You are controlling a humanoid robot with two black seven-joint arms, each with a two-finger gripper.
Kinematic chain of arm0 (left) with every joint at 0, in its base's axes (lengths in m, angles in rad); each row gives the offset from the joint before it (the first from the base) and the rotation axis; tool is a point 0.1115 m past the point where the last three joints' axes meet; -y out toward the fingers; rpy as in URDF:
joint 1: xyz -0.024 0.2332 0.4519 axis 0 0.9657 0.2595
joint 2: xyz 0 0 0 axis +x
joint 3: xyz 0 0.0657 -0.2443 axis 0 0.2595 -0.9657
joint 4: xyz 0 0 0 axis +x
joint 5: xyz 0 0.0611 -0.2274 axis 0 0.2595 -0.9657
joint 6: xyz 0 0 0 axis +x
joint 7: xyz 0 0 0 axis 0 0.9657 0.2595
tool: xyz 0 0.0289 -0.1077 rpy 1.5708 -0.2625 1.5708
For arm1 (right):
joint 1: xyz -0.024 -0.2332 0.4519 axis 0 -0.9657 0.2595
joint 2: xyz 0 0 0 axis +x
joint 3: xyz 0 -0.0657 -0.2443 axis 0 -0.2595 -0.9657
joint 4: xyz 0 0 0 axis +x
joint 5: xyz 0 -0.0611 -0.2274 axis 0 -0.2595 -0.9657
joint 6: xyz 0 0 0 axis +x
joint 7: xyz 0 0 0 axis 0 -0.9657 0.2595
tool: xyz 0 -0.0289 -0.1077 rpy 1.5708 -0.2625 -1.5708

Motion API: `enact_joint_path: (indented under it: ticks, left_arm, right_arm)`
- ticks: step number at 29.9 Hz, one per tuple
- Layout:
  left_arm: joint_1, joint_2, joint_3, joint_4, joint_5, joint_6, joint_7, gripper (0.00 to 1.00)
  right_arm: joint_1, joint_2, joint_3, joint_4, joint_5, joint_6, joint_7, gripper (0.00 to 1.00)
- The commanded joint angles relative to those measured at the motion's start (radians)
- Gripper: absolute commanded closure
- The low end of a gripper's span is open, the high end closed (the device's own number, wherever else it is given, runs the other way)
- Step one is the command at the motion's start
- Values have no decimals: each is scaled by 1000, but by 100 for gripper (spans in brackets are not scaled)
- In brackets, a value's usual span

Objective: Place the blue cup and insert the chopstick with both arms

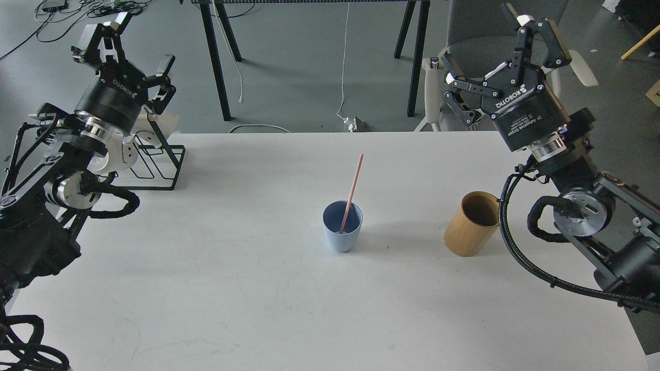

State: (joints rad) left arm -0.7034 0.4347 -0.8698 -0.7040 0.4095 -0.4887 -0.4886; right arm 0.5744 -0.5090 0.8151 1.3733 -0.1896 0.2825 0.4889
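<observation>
The pale blue cup (342, 228) stands upright near the middle of the white table (258, 288). The pink chopstick (352, 189) stands in it, leaning up and to the right. My left gripper (131, 44) is raised at the far left, above the wire rack, open and empty. My right gripper (487, 44) is raised at the far right, above and behind the bamboo cylinder, open and empty. Both grippers are far from the cup.
A tan bamboo cylinder (472, 224) stands upright to the right of the cup, close to my right arm's cable loops. A black wire rack (154, 165) with white mugs (124, 152) stands at the table's back left. A grey chair (495, 36) stands behind the table.
</observation>
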Motion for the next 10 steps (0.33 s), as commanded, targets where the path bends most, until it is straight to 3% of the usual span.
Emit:
enact_joint_path:
  ticks: [1,10]
  left_arm:
    - [4,-1,0,-5,0,0,0,2]
    - [36,-16,2,-41,0,0,0,2]
  right_arm:
    - [1,21,6,-13,-2,-5,0,1]
    - [-1,56,32,-17,-1,-9,0,1]
